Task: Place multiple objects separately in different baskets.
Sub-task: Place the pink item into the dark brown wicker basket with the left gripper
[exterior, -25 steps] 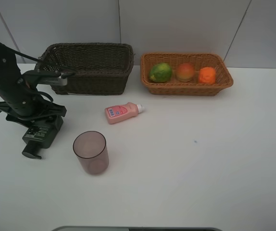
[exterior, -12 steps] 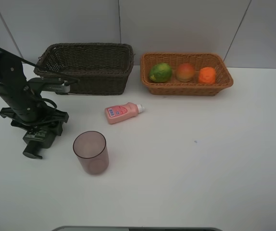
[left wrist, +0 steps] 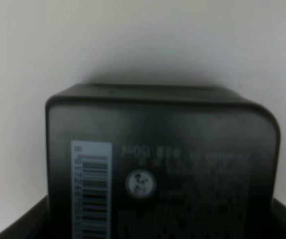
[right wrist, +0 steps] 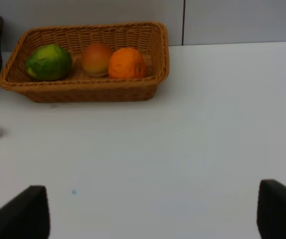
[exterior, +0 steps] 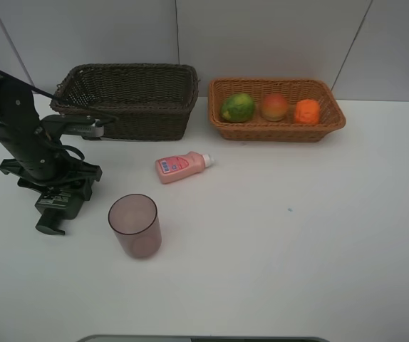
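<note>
The dark green pump bottle (exterior: 50, 221) lies on the table at the left and fills the left wrist view (left wrist: 158, 164), barcode label up. My left gripper (exterior: 58, 195) is down over it, jaws spread wide along its two sides. The mauve cup (exterior: 134, 225) stands upright just right of it. The pink white-capped bottle (exterior: 181, 166) lies on its side ahead of the dark brown basket (exterior: 130, 114). The green-yellow fruit (exterior: 238, 107), peach (exterior: 274, 106) and orange (exterior: 306, 111) sit in the orange-tan basket (exterior: 279, 133). My right gripper (right wrist: 153, 214) is open and empty, and is out of the high view.
The two baskets stand side by side at the back against the grey wall. The left arm (exterior: 19, 135) stands over the table's left side. A small dark speck (exterior: 289, 209) marks the white table.
The left arm has settled lower over the pump bottle. The bottle, cup, pink bottle and fruit have not moved.
</note>
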`<state>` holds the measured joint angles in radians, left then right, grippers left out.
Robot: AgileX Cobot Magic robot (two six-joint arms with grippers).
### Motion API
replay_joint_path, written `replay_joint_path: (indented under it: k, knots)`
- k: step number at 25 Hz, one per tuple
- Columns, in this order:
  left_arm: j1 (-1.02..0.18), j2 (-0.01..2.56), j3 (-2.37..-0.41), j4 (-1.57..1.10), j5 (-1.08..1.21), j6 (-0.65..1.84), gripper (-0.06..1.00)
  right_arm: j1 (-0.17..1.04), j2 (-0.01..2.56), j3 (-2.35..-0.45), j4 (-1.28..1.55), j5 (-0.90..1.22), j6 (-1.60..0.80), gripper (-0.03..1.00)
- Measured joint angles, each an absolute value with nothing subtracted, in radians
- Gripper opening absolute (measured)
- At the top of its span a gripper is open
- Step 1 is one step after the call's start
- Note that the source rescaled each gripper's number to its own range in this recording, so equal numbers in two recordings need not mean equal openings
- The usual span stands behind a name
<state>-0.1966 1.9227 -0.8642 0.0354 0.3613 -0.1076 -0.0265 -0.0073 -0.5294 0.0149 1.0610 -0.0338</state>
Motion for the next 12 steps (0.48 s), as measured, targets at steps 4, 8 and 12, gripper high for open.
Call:
replay_joint_path:
  k: [4,8,12]
  knots:
    - [-0.197,1.923,-0.864,0.034,0.360,-0.108,0.82,-0.027,-0.007,-0.529,0.015,1.061,-0.034,0.77]
    - [-0.197,1.923,-0.864,0.034,0.345,-0.108,0.82,-0.027,-0.007,-0.529,0.015,1.061,-0.034,0.77]
    - [-0.201,1.871,-0.863,0.037,0.348,-0.094,0.82,-0.027,-0.007,-0.529,0.016,1.061,-0.034,0.77]
